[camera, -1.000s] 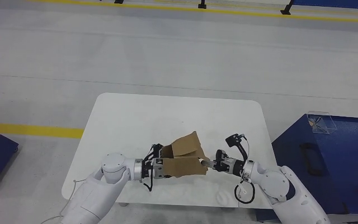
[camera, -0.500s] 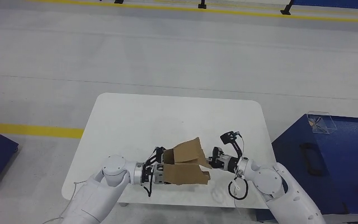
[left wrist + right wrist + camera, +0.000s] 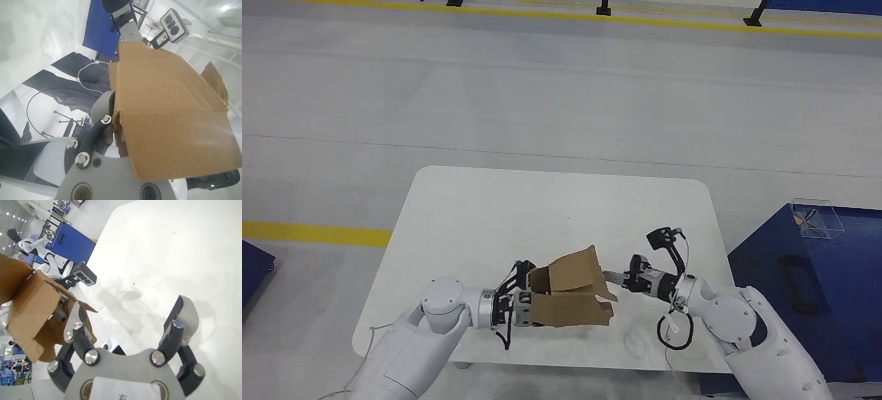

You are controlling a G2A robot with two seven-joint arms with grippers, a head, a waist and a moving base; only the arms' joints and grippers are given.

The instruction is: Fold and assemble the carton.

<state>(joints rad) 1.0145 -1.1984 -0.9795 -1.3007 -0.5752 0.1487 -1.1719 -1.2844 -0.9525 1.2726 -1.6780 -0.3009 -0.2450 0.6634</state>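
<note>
A white table (image 3: 492, 210) stands beside a blue cabinet (image 3: 847, 290) bearing a clear box (image 3: 817, 218).

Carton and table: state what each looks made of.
The brown folded carton looks like plain matte cardboard: fibrous, ragged torn edges and pressed crease lines. The white rounded table has a smooth, even top, perhaps laminate or painted; its core cannot be told.

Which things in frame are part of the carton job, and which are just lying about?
Job:
carton
left tool, shut on the carton's end
right tool, open, one finger at a carton flap

Lying about:
table, work surface only
blue cabinet beside the table
clear bin on top of the cabinet
</note>
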